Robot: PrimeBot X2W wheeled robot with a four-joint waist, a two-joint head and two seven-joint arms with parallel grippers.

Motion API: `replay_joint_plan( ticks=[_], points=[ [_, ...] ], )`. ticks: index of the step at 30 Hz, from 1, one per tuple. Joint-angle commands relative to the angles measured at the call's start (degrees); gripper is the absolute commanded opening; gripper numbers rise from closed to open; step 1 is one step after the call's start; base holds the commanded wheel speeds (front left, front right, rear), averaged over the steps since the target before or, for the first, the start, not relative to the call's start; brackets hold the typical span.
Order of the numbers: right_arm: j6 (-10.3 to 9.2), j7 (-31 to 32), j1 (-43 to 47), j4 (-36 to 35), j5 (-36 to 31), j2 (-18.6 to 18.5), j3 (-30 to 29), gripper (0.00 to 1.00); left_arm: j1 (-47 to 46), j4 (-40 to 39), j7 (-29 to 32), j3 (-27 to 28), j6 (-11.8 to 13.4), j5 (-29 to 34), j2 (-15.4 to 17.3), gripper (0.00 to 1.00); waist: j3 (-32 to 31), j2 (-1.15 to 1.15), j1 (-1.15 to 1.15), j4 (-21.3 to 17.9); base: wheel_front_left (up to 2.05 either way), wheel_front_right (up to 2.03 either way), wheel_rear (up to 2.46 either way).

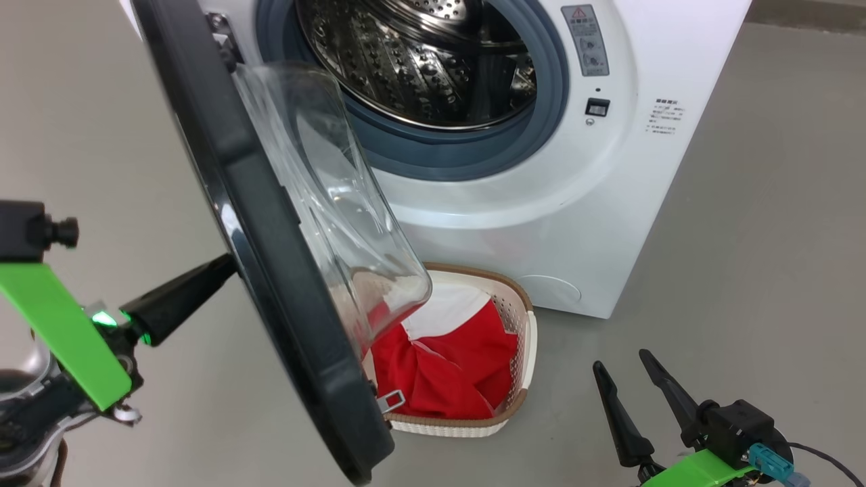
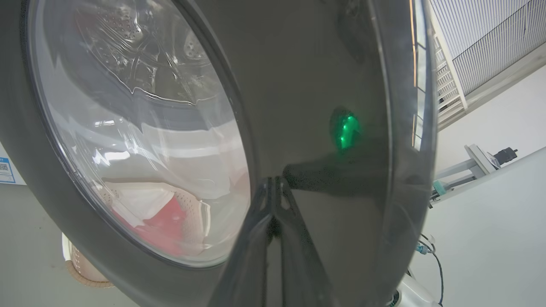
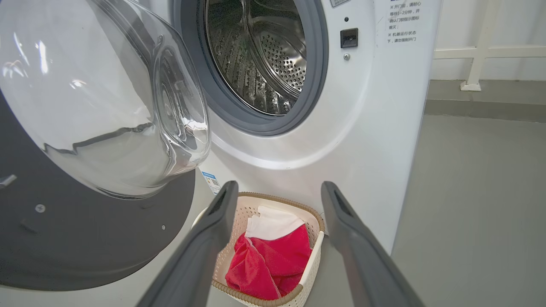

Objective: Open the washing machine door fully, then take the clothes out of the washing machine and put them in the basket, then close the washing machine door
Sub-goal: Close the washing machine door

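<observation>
Pressing the clenched left gripper [image 1: 224, 265] against the outer face of the half-open washing machine door [image 1: 270, 270]; holding the right gripper [image 1: 622, 362] spread and empty near the basket [image 1: 528, 338]; showing the drum [image 1: 419, 61] bare and the clothes [image 1: 453, 365] lying in the basket, apparently leaving only door-closing.

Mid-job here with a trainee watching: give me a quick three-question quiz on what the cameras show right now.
1. True or false: the red clothes lie in the basket.
2. The left hand, shut, rests its tips against: A the basket; B the outer face of the washing machine door; C the red clothes.
3. Fill in: the right hand is ____ (open or shut).
Key: 1 true; 2 B; 3 open.
</observation>
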Motion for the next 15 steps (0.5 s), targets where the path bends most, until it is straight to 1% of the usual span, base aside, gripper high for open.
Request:
replay_joint_plan(
  ticks=[1, 4, 5, 6, 7, 8, 9, 11, 12, 13, 14, 15],
  points=[
    [0.26, -0.4, -1.4, -1.4, 0.4, 0.1, 1.1, 1.00, -0.8, -0.5, -0.8, 2.5, -0.4, 0.3, 3.0, 0.00, -0.5, 0.00, 0.00, 0.4, 0.00, 0.00, 0.00],
    [0.26, -0.4, -1.0, -1.4, 0.7, 0.1, 1.5, 1.00, 1.7, 0.4, -3.4, 2.6, -0.4, 0.4, 3.1, 0.00, -1.3, 0.00, 0.00, 1.0, 0.00, 0.00, 0.00],
    [0.26, -0.4, -0.9, -1.3, 0.7, 0.1, 1.6, 1.00, 2.7, 0.8, -4.4, 2.7, -0.4, 0.4, 3.0, 0.02, -1.6, 0.00, 0.00, 1.2, 0.00, 0.00, 0.00],
    [0.26, -0.4, -0.7, -1.3, 0.8, 0.1, 1.8, 1.00, 3.9, 1.1, -5.4, 2.8, -0.4, 0.3, 2.9, 0.09, -1.9, 0.00, 0.00, 1.4, 0.00, 0.00, 0.00],
    [0.26, -0.4, -0.7, -1.2, 0.9, 0.1, 2.0, 1.00, 5.1, 1.4, -6.5, 3.1, -0.4, 0.2, 2.9, 0.16, -2.1, 0.00, 0.00, 1.5, 0.00, 0.00, 0.00],
    [0.26, -0.4, -0.6, -1.2, 0.9, 0.1, 2.1, 1.00, 6.3, 1.7, -7.6, 3.3, -0.4, 0.0, 2.6, 0.27, -2.3, 0.00, 0.00, 1.8, 0.00, 0.00, 0.00],
    [0.26, -0.4, -0.5, -1.2, 0.9, 0.1, 2.1, 1.00, 7.5, 2.1, -8.5, 3.4, -0.4, 0.0, 2.5, 0.41, -2.5, 0.00, 0.00, 2.1, 0.00, 0.00, 0.00],
    [0.26, -0.4, -0.3, -1.2, 0.9, 0.1, 2.2, 1.00, 9.8, 2.8, -10.4, 3.2, -0.4, 0.4, 2.5, 0.47, -2.8, 0.00, 0.00, 2.5, 0.00, 0.00, 0.00],
    [0.26, -0.4, -0.3, -1.2, 0.9, 0.1, 2.2, 1.00, 10.9, 3.3, -11.6, 3.2, -0.4, 0.8, 2.5, 0.54, -2.9, 0.00, 0.00, 2.7, 0.00, 0.00, 0.00],
    [0.26, -0.4, -0.3, -1.1, 0.8, 0.1, 2.2, 1.00, 11.9, 3.8, -13.0, 3.1, -0.4, 1.1, 2.3, 0.79, -2.9, 0.00, 0.00, 3.0, 0.00, 0.00, 0.00],
    [0.26, -0.4, -0.3, -1.1, 0.8, 0.1, 2.2, 1.00, 12.8, 4.3, -14.3, 3.2, -0.4, 1.1, 1.9, 0.91, -2.9, 0.00, 0.00, 3.1, 0.00, 0.00, 0.00],
    [0.26, -0.4, -0.3, -1.1, 0.7, 0.1, 2.2, 1.00, 13.7, 4.8, -15.7, 3.3, -0.4, 1.0, 1.4, 0.99, -3.0, 0.00, 0.00, 3.3, 0.00, 0.00, 0.00]
  ],
)
